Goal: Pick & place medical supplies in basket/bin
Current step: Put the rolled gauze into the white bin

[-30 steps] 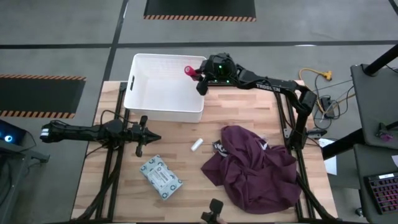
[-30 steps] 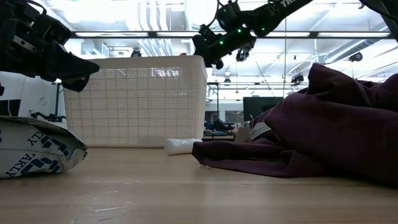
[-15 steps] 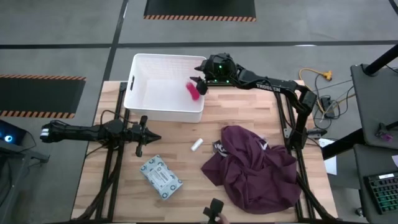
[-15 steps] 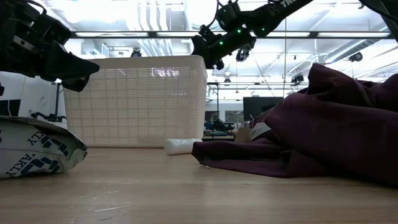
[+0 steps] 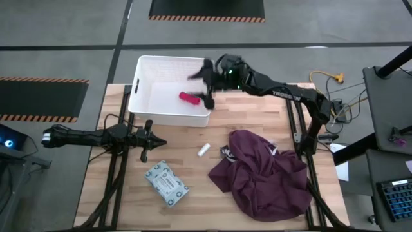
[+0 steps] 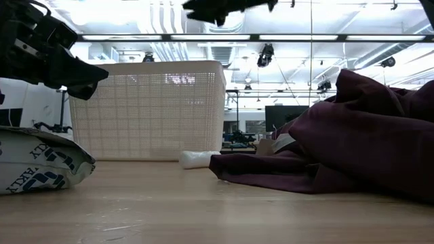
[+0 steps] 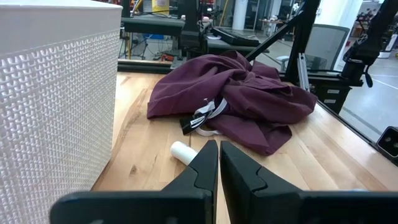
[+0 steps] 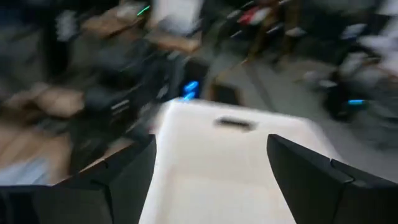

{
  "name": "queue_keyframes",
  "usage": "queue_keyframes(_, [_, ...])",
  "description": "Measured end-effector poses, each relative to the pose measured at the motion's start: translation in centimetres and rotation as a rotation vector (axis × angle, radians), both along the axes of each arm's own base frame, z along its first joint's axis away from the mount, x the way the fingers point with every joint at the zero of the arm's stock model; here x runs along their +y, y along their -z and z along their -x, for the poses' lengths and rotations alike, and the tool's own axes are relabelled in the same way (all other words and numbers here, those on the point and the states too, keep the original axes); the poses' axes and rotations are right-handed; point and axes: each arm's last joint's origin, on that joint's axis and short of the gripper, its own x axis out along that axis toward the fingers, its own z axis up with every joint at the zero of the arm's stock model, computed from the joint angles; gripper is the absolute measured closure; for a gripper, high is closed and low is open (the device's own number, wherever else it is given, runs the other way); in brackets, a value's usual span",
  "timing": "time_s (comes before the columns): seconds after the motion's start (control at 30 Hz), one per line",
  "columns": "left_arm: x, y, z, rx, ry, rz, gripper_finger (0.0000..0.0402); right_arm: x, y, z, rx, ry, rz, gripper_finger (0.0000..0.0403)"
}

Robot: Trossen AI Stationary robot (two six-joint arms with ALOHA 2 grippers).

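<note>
Hovering wide open and empty over the white bin [image 5: 145,98], the right gripper [image 5: 207,82] was done with the red tube [image 5: 188,97] lying inside, so I'd guess the small white roll [image 5: 203,150] on the table was next.

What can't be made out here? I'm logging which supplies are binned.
- Bin interior, low view: perforated wall hides the red-pink tube.
- Right gripper, high view: motion-blurred.
- Right wrist view: blurred throughout.
- Patterned packet, low view: cut by the edge.
- Under the maroon cloth: hidden.
</note>
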Motion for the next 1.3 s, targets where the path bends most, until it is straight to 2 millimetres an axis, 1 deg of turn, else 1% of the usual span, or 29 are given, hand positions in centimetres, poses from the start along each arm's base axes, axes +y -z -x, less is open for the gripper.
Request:
queue_keyframes(0.07, [0.0, 0.0, 0.0, 0.0, 0.0, 0.0, 0.0402, 2.0, 0.0, -0.1, 0.093, -0.065, 0.039, 0.0107])
queue_keyframes(0.13, [0.0, 0.0, 0.0, 0.0, 0.0, 0.0, 0.0402, 3.7, 0.3, 0.0, 0.188, -0.125, 0.084, 0.0106])
queue_keyframes(0.2, [0.0, 0.0, 0.0, 0.0, 0.0, 0.0, 0.0402, 5.3, 1.1, -0.1, 0.276, -0.156, 0.138, 0.0106])
queue_keyframes(0.3, [0.0, 0.0, 0.0, 0.0, 0.0, 0.0, 0.0402, 7.4, 2.9, -0.2, 0.397, -0.195, 0.177, 0.0111])
queue_keyframes(0.47, [0.0, 0.0, 0.0, 0.0, 0.0, 0.0, 0.0402, 10.8, 4.7, -0.3, 0.457, -0.3, 0.216, 0.0123])
queue_keyframes(0.53, [0.0, 0.0, 0.0, 0.0, 0.0, 0.0, 0.0402, 11.8, 5.7, -0.6, 0.479, -0.332, 0.221, 0.0126])
queue_keyframes(0.6, [0.0, 0.0, 0.0, 0.0, 0.0, 0.0, 0.0402, 12.6, 7.0, -0.8, 0.515, -0.366, 0.236, 0.0126])
queue_keyframes(0.7, [0.0, 0.0, 0.0, 0.0, 0.0, 0.0, 0.0402, 13.5, 9.2, -1.2, 0.573, -0.406, 0.252, 0.0123])
queue_keyframes(0.8, [0.0, 0.0, 0.0, 0.0, 0.0, 0.0, 0.0402, 13.9, 11.6, -1.4, 0.626, -0.411, 0.256, 0.012])
queue_keyframes(0.9, [0.0, 0.0, 0.0, 0.0, 0.0, 0.0, 0.0402, 13.7, 14.0, -1.7, 0.695, -0.402, 0.283, 0.0122])
queue_keyframes(1.07, [0.0, 0.0, 0.0, 0.003, 0.0, 0.0, 0.0402, 13.6, 17.5, -3.0, 0.755, -0.422, 0.307, 0.0129])
queue_keyframes(1.23, [0.0, 0.1, -0.1, 0.011, 0.0, 0.0, 0.0402, 13.6, 21.7, -4.1, 0.837, -0.418, 0.282, 0.0127])
queue_keyframes(1.3, [0.0, 0.1, -0.1, 0.015, 0.0, 0.0, 0.0402, 13.6, 23.0, -4.3, 0.871, -0.403, 0.262, 0.0127])
